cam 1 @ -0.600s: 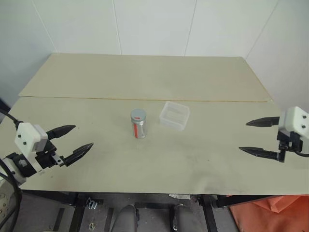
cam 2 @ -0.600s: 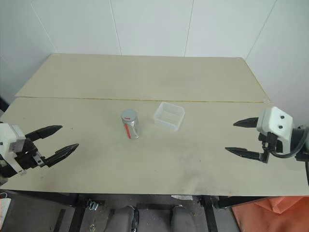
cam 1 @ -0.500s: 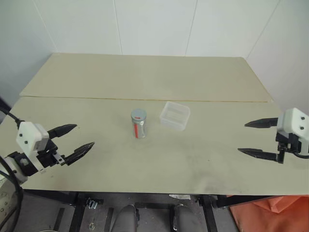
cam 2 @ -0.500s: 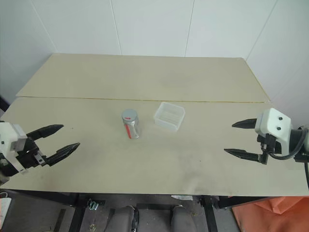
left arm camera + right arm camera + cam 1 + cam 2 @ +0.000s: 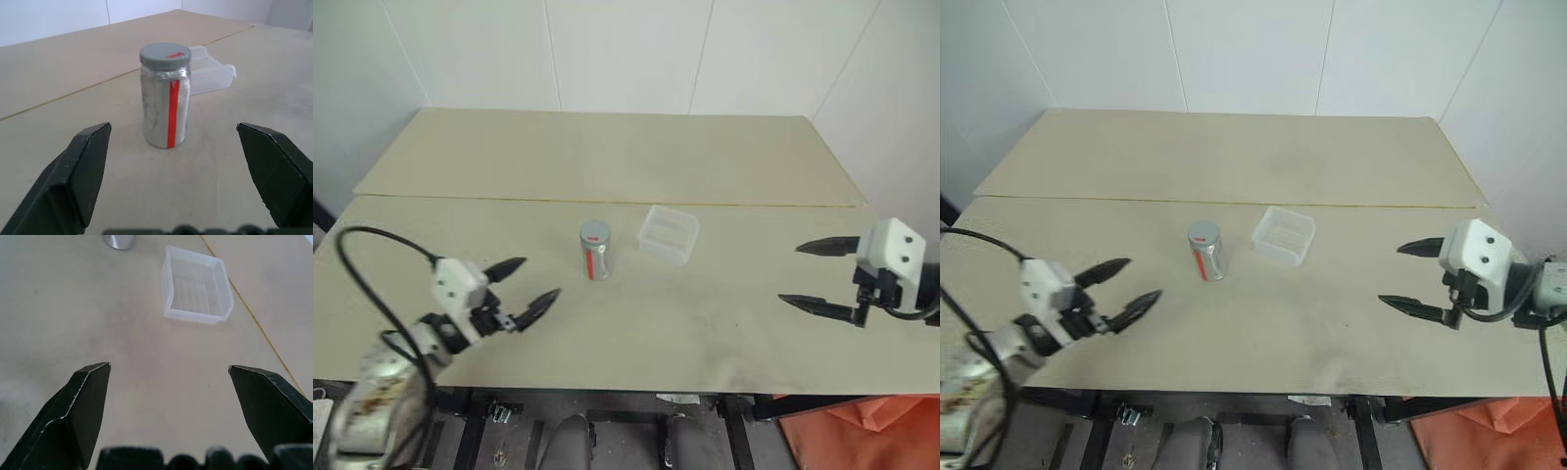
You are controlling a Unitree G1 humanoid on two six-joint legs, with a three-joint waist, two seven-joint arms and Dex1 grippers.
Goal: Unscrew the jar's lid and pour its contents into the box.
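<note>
Two grippers released above the counter (image 5: 724, 333); jar and box untouched.

Left gripper (image 5: 525, 286) hovers with fingers spread wide, empty, aimed at the jar (image 5: 595, 253) but apart from it. Right gripper (image 5: 815, 276) is likewise spread and empty, well apart from the box (image 5: 668, 235). The jar stands upright at mid-counter with the grey lid (image 5: 165, 54) on. The clear box sits just beside the jar, to its right.
</note>
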